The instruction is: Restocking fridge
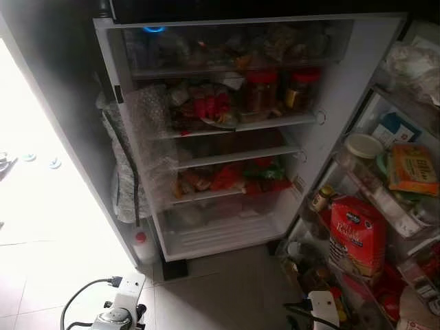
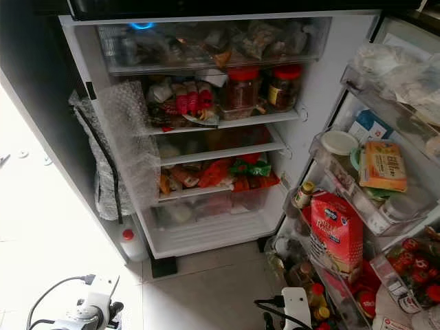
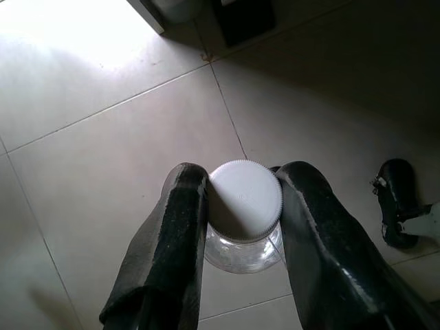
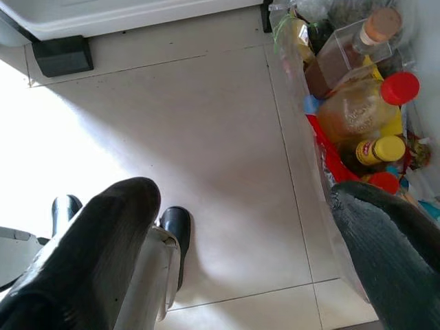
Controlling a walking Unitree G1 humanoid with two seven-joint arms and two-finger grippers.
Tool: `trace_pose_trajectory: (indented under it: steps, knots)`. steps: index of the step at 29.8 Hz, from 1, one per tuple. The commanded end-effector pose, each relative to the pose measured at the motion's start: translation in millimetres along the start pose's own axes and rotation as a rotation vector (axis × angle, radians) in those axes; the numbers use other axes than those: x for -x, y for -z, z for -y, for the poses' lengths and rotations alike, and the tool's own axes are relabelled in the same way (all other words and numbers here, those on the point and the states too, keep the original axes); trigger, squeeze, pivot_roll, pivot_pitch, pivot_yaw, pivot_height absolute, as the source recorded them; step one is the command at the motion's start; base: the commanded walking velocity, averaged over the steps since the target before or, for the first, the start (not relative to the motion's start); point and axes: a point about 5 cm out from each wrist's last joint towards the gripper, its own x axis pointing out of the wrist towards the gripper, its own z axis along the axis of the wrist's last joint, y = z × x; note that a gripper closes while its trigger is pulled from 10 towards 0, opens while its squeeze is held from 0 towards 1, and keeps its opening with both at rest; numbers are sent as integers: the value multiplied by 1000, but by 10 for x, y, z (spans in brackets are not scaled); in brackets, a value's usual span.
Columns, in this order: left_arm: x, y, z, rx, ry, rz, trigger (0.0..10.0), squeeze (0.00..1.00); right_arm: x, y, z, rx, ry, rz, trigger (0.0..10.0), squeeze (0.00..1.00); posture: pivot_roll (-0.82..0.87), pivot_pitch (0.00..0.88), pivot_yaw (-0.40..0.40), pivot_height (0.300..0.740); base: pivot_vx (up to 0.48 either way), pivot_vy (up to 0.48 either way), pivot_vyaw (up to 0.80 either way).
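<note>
Fridge point(image 1: 330, 82) door's wide open, shelves stuffed. Left gripper point(image 3: 240, 206) is low at near left over the pale tiled floor point(image 3: 103, 172), its black fingers clamped on a clear plastic jar with a white ribbed lid point(image 3: 244, 199). Right gripper point(image 4: 240, 227) hangs spread apart at near right, holding nothing, beside the door's bottom rack of bottles point(image 4: 364, 110).

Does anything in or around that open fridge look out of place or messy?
Yes. A sheet of bubble wrap hangs over the left ends of the fridge shelves, draping down across them. A red-capped bottle stands on the floor by the fridge's lower left corner instead of inside.
</note>
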Motion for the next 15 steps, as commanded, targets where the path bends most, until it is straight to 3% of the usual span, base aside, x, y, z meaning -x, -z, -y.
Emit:
trace_pose_trajectory:
  steps: [1, 4, 15]
  knots:
    - [2, 2, -16, -1, -1, 2, 10000, 0, 5, 31, 7, -19, 3, -13, 10000, 0, -130, 30, -42, 740, 259, 0, -587]
    - [2, 4, -16, -1, -1, 2, 10000, 0, 5, 33, 7, -12, 0, -16, 10000, 0, -129, 27, -42, 740, 269, 0, -617]
    - [3, 9, -11, -14, 10, 4, 10000, 0, 11, 57, 16, -5, 10, -24, 10000, 0, -130, 15, -39, 740, 292, 0, 0]
